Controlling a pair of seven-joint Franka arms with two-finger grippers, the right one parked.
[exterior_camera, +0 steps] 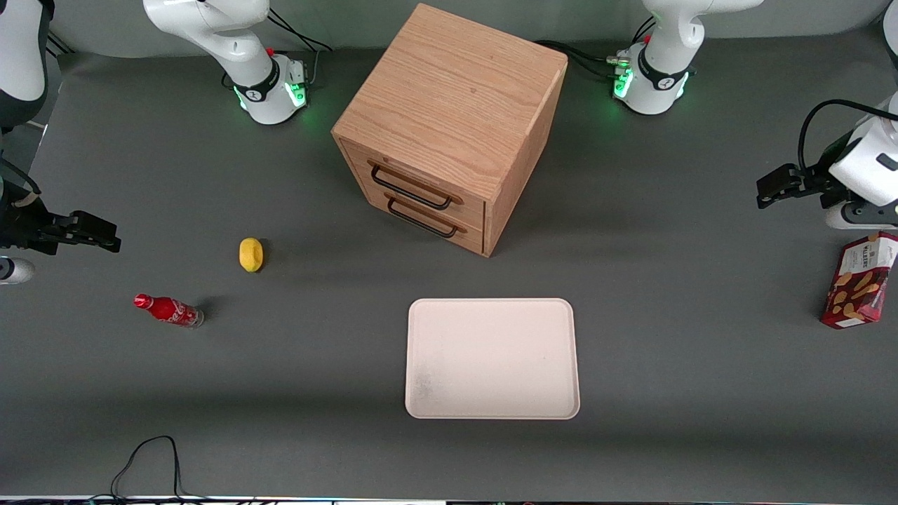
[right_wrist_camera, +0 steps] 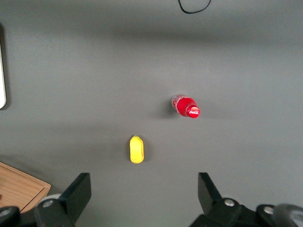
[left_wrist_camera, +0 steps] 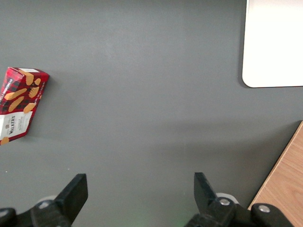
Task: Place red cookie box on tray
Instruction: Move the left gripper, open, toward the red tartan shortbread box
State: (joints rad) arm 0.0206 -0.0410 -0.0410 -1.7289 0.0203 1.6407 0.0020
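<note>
The red cookie box (exterior_camera: 859, 280) stands on the grey table at the working arm's end; its dark-red face shows tan cookies and a white label panel (left_wrist_camera: 19, 104). The pale pinkish-white tray (exterior_camera: 491, 358) lies flat with nothing on it near the table's middle, nearer to the front camera than the cabinet; one rounded corner of the tray (left_wrist_camera: 274, 42) shows in the left wrist view. My left gripper (exterior_camera: 766, 191) hangs above the table, farther from the front camera than the box and apart from it. The gripper (left_wrist_camera: 140, 182) is open and holds nothing.
A wooden two-drawer cabinet (exterior_camera: 449, 126) stands at the table's middle, its edge (left_wrist_camera: 284, 189) well away from the gripper. A yellow lemon (exterior_camera: 250, 254) and a small red soda bottle (exterior_camera: 168, 310) lie toward the parked arm's end. A black cable (exterior_camera: 147, 456) loops at the front edge.
</note>
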